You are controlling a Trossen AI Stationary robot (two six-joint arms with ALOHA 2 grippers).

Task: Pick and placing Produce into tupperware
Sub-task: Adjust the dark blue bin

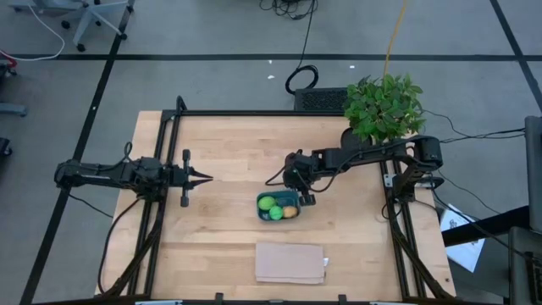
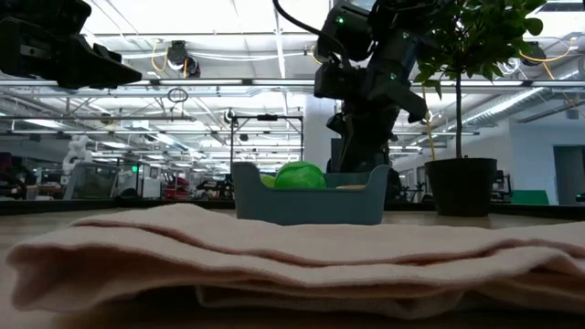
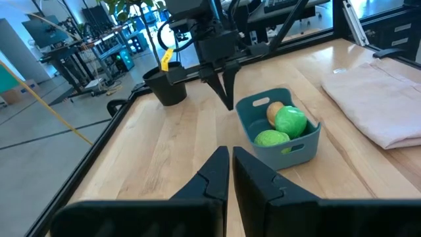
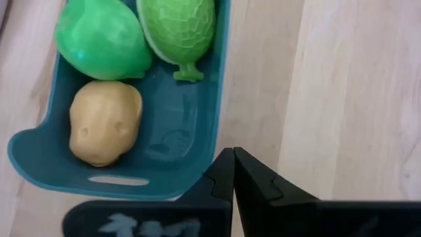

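Note:
The teal tupperware (image 1: 279, 206) stands mid-table on its base. Inside it lie three pieces of produce: a bright green ball (image 4: 102, 36), a lime-green netted piece (image 4: 176, 26) and a yellow-tan one (image 4: 105, 122). My right gripper (image 4: 233, 158) is shut and slants down, its tips (image 3: 227, 104) just off the container's far right rim, with nothing between the fingers. My left gripper (image 1: 208, 178) is shut and waits level above the table's left side, pointing toward the container (image 3: 279, 131).
A folded tan cloth (image 1: 290, 263) lies near the front edge, in front of the tupperware. A leafy potted plant (image 1: 383, 106) stands at the far right corner, behind my right arm. Bare wood shows between my left gripper and the container.

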